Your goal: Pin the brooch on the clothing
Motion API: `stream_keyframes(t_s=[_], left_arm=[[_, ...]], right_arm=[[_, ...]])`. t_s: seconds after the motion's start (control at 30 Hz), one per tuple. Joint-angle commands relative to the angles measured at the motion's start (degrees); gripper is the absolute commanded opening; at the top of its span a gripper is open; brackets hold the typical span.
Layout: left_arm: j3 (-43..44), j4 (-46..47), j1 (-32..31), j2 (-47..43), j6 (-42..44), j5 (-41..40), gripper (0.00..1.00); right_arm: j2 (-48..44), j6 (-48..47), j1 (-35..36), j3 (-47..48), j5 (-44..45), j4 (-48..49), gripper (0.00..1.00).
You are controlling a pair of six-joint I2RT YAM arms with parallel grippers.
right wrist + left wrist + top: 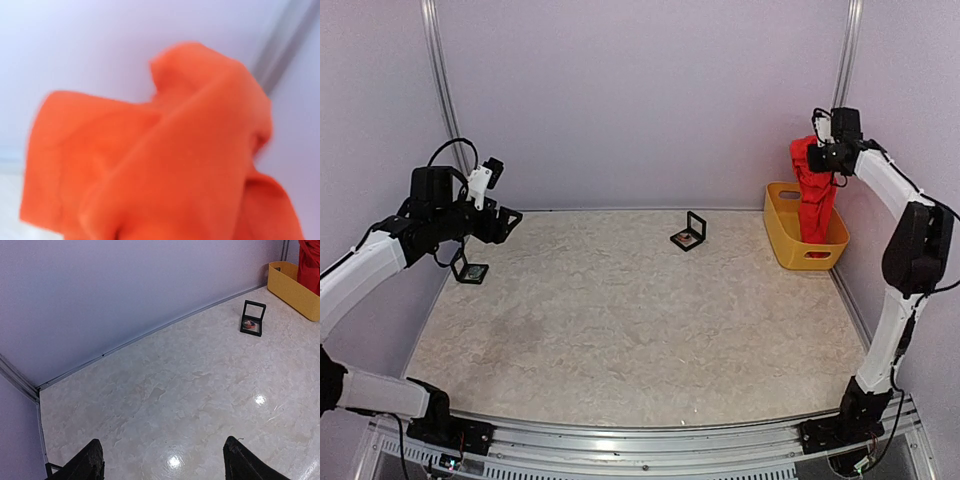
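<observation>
Hanging bunched from the right gripper (823, 156), whose jaws are pinched on its top fold, the clothing (815, 205) trails into the yellow bin (781, 243). A shallow pinch could drop it, or its tail could drag the bin. The left gripper (162, 454) hovers wide open and empty.

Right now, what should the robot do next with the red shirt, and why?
Probably lift the shirt clear and carry it over the table, since the right gripper holds it bunched up with its lower end hanging inside the yellow bin.
</observation>
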Motion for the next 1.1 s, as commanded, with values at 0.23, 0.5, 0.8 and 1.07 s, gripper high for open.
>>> stream_keyframes(t_s=[0.23, 0.5, 0.8, 1.07], left_arm=[[-1.35, 1.98, -0.67, -2.15, -1.67, 2.86, 0.78], [-1.52, 1.05, -0.82, -3.66, -1.94, -2.07, 0.78], [-2.60, -1.25, -2.19, -6.17, -3.45, -6.93, 0.77], [-2.50, -9.13, -25.27, -6.93, -1.82, -16.19, 0.74]], right_arm=[[-37.77, -10.55, 37.35, -18.99, -27.46, 20.25, 0.00], [-34.92, -12.45, 51.83, -31.68, -47.95, 21.88, 0.00], [-21.47, -6.10, 50.85, -49.05, -38.14, 24.27, 0.21], [-7.24, 11.66, 37.28, -42.40, -8.92, 7.08, 0.44]])
